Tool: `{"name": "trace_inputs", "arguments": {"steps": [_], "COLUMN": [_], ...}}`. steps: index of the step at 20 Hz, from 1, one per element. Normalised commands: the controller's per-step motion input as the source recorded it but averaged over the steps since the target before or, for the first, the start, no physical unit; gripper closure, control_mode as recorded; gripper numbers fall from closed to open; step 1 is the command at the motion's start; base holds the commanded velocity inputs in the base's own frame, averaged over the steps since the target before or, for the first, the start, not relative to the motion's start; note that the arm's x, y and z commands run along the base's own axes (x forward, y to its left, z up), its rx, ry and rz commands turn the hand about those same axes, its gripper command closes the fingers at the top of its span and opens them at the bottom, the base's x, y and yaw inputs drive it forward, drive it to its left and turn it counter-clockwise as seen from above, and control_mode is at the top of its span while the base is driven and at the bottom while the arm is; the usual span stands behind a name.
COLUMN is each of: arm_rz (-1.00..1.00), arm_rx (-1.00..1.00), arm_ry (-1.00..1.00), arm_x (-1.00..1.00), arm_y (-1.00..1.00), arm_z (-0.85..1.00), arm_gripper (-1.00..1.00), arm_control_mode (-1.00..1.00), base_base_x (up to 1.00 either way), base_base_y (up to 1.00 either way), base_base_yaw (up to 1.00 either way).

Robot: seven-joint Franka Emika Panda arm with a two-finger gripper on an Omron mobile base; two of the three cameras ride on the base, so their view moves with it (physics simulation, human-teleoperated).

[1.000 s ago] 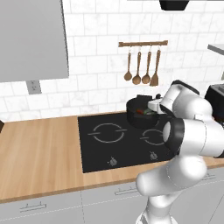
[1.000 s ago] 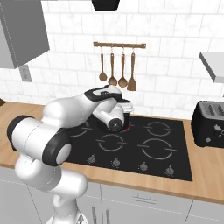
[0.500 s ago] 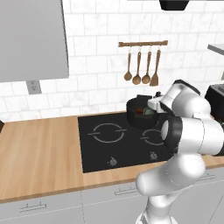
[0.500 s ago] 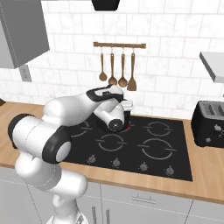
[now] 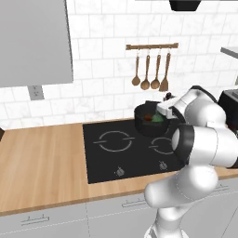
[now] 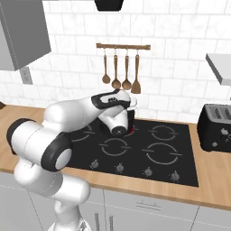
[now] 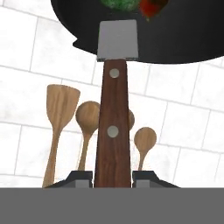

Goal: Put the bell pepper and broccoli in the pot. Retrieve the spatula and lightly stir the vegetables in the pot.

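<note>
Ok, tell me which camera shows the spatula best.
The hand view: the spatula runs up the frame, brown handle between the end effector fingertips, grey blade against the pot. In both base views the arm covers it.

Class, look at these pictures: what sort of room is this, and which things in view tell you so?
A home kitchen, computer-rendered: a black glass four-ring hob set in a wooden counter, wooden spoons on a wall rail, and a black toaster.
</note>
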Motion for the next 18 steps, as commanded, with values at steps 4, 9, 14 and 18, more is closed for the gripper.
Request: {"name": "trace_inputs", "arguments": {"steps": [4,9,14,18], "arm_rz": [0.07,0.11,0.08,0.05], "arm_rx": [-0.06,0.00,0.02,0.05], "arm_ry": [-0.24,-0.05,0.01,0.04], "arm_x": [0.00,0.01,0.10,0.15], "arm_y": [0.15,0.00,0.00,0.00], "arm_z": [0.07,-0.09,-0.12,-0.11], "arm_gripper": [1.00,1.00,1.00,1.00], "arm_control_mode": [-1.00,-1.00,-1.00,-1.00], "base_base_x": [0.00,0.00,0.00,0.00], "base_base_y": [0.00,0.00,0.00,0.00], "base_base_yaw": [0.00,0.00,0.00,0.00]}}
